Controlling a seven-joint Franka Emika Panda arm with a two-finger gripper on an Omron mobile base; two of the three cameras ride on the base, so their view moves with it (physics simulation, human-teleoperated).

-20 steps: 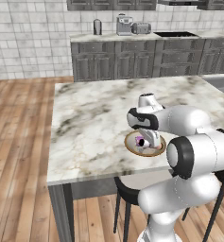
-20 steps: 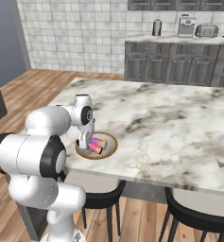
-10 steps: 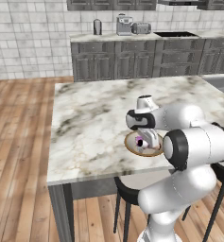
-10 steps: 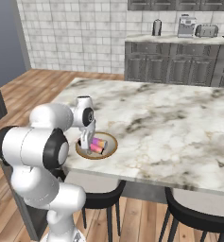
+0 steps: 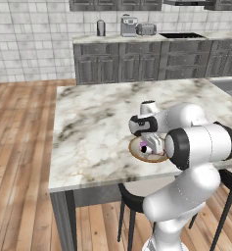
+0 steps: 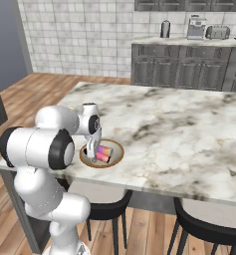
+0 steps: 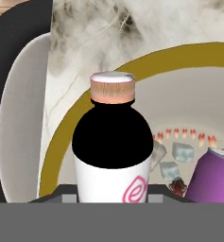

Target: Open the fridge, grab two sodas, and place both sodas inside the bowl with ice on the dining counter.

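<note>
both sodas look basically home: purple can point(image 7: 212, 175) lies on the ice in the bowl point(image 6: 115, 158) on the marble tabletop point(image 6: 189, 134); the pincer point(image 6: 93, 147) is clamped on the bottle point(image 7: 112, 151), black-shouldered, white label, tan cap, low over the bowl; only letting go seems left

Both base views flank the bowl point(image 6: 102, 154); hand view close, perhaps overhead.
</note>
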